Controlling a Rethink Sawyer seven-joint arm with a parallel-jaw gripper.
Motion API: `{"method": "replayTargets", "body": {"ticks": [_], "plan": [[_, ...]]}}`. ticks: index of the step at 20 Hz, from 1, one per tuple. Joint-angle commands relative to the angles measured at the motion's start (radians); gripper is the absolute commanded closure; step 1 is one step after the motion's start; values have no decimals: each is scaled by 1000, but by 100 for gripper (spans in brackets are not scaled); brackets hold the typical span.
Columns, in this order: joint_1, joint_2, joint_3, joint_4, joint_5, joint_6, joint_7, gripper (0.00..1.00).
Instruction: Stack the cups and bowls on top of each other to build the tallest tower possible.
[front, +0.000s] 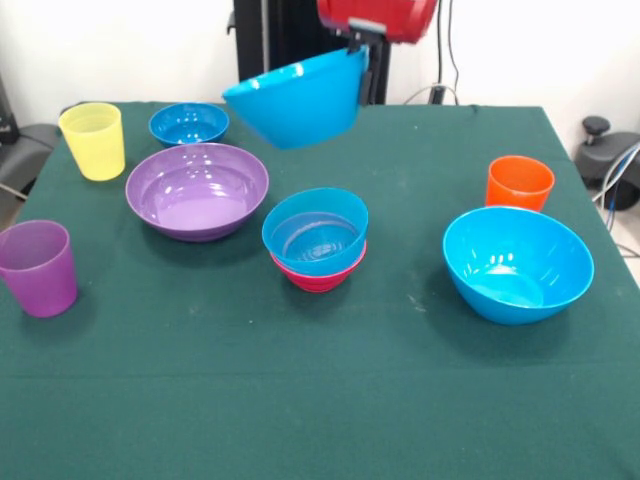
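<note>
Your jaws (360, 48) pinch the tilted blue bowl's (295, 100) rim, lifted above the tabletop (320, 400); small tower (316, 240) below.

The arm (378, 18) is cut off by the top edge, so only its red lower end shows. The gripper (358, 45) sits behind the rim of the tilted blue bowl (298, 100), and how its fingers stand cannot be made out. The magenta bowl (318, 275) is mostly hidden by the blue bowl (315, 230) nested in it.
</note>
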Motion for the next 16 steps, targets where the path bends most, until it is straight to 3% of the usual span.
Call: {"method": "replayTargets", "body": {"ticks": [1,8,16], "plan": [[-2,153,101,-121,-148,13,-251,100],[-17,196,124,-143,-173,2,-225,100],[-12,163,128,-114,-170,20,-184,100]]}}
